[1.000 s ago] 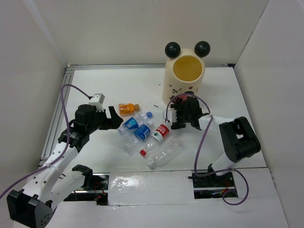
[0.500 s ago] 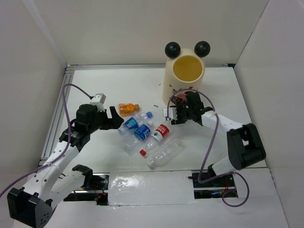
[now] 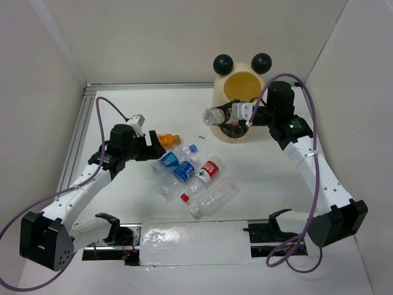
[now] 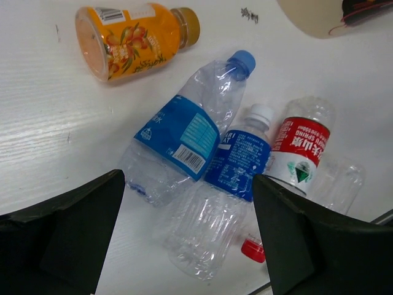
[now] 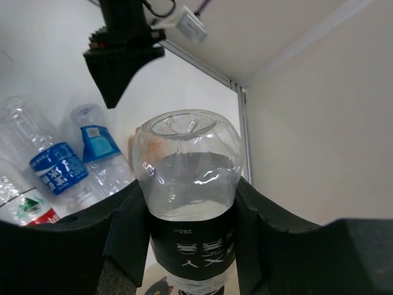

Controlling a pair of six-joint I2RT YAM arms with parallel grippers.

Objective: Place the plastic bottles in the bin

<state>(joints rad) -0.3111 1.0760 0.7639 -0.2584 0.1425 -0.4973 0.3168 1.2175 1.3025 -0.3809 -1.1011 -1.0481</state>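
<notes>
White table point(image 3: 123, 110) carrying the upright bin point(image 3: 220, 92) at its far side; an orange bottle point(image 4: 132, 40) and a cluster of clear bottles point(image 3: 190, 175) lie mid-table.

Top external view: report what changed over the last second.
The right gripper, shut on the black-labelled bottle, rose from beside the base of the bin to just below its mouth. The left gripper, open, edged forward toward the orange bottle. The other loose bottles stayed put.
</notes>
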